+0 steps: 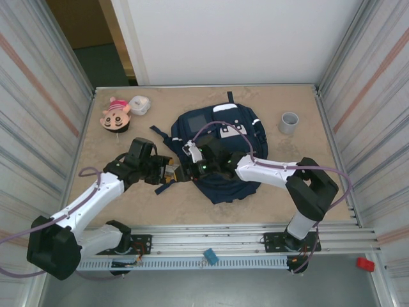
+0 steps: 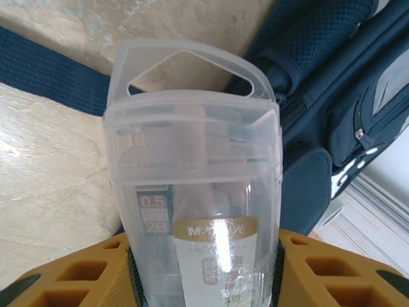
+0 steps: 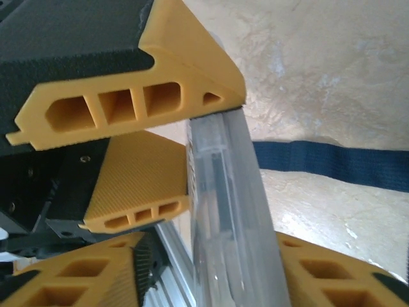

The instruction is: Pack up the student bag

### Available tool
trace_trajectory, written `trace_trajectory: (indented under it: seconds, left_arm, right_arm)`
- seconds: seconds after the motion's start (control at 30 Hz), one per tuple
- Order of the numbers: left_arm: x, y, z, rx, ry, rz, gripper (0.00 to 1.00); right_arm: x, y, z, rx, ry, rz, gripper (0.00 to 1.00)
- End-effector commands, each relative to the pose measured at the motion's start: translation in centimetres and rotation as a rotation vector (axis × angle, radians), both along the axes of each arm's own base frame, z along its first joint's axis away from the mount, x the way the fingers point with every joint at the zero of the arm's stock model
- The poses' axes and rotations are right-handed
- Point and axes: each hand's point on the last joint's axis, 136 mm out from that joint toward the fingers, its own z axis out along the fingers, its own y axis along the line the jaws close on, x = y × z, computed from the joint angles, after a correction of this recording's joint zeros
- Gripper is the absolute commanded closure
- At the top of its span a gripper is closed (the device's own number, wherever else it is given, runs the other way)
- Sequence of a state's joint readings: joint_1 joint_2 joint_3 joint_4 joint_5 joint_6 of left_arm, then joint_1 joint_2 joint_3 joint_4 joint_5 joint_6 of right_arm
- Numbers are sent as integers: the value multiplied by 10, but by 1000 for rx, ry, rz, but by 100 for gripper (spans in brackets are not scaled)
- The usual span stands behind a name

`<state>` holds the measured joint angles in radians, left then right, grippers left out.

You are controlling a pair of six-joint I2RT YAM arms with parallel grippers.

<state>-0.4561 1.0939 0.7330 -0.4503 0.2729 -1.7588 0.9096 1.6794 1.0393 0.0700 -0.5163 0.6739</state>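
Navy student bag (image 1: 220,188), white-striped and grey-patched, lies on the surface (image 1: 192,214). My left gripper (image 2: 201,243) clamps a clear case (image 2: 192,128) of 0.5 2B leads. The right gripper (image 3: 211,243) flanks it, grip unclear.

White-striped navy student bag (image 1: 220,190)

White arms (image 1: 89,201), purple cables (image 1: 45,222), orange jaws

A clear plastic hang-tab case (image 2: 195,192) carries a small grey label (image 2: 153,216) reading "0.5" at the top and "2B" at the bottom. Beside it, a gold band (image 2: 217,228) bears white lettering that starts with "M"; glare hides the rest. Finer print on the white panel (image 2: 214,275) beneath is too blurred to read.
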Motion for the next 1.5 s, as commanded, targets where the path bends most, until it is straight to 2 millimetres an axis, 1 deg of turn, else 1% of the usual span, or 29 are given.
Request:
trace_trajectory:
  seconds: [0.0, 0.1, 0.2, 0.33, 0.4, 0.43, 0.5, 0.53, 0.6, 0.7, 0.83, 0.93, 1.0, 1.1, 1.23, 1.33, 1.47]
  left_arm:
    - [5, -11, 14, -55, -30, -4, 51]
    - [6, -15, 13, -59, -31, -13, 51]
    - [6, -17, 11, -56, -23, -19, 51]
    - [6, -17, 9, -53, -17, -20, 50]
    - [5, -17, 7, -51, -13, -23, 48]
    - [5, -17, 6, -47, -12, -24, 46]
    - [3, -15, 2, -39, -2, -25, 40]
    - [2, -14, 0, -34, 5, -23, 35]
    - [-1, -13, -7, -27, 20, -23, 29]
    - [-7, -7, -19, 1, 39, -18, 23]
    - [-14, 7, -31, 87, 40, -25, 20]
    - [-10, 16, -30, 167, -14, -60, 20]
    - [-5, 21, -25, 217, -64, -84, 20]
    - [1, 28, -13, 292, -140, -125, 20]
    - [8, 36, 10, 400, -239, -205, 20]
    - [13, 44, 27, 488, -298, -247, 24]
    - [20, 54, 48, 635, -373, -353, 24]
  right_arm:
    - [2, 13, 17, 71, -17, 20, 62]
    - [3, 13, 20, 90, -17, 10, 71]
    - [4, 12, 23, 95, -27, 4, 77]
    - [6, 8, 26, 89, -41, -8, 82]
    - [7, 4, 27, 87, -47, -15, 83]
    - [7, 3, 28, 85, -49, -18, 83]
    - [10, -2, 30, 85, -56, -31, 84]
    - [11, -5, 30, 84, -57, -40, 84]
    - [15, -14, 33, 85, -65, -62, 84]
    - [22, -33, 33, 76, -67, -106, 84]
    - [33, -68, 34, 57, -67, -174, 84]
    - [42, -97, 35, 57, -57, -225, 84]
    - [46, -114, 35, 65, -41, -253, 85]
    - [51, -139, 38, 80, -27, -295, 85]
    - [58, -171, 46, 99, -25, -354, 85]
    - [64, -195, 51, 101, -22, -408, 85]
    - [68, -218, 59, 121, -24, -461, 85]
